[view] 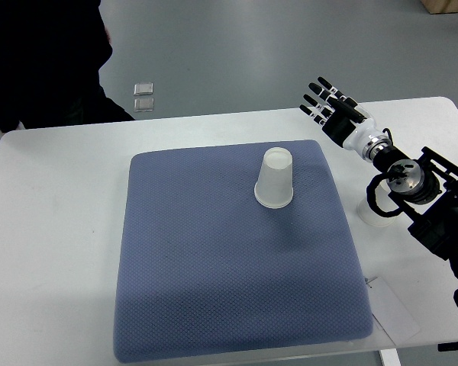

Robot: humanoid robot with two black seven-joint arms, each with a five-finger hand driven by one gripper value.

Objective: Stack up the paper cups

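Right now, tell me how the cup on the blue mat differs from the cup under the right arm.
The cup on the mat stands upside down in full view near the blue mat's far edge. The second cup sits off the mat on the white table, partly hidden by the right arm, so its pose cannot be told. The right hand is open and holds neither. Both cups look white.

Right robot hand (330, 107) raised at the right, fingers (317, 97) spread, holding nothing, forearm angled in
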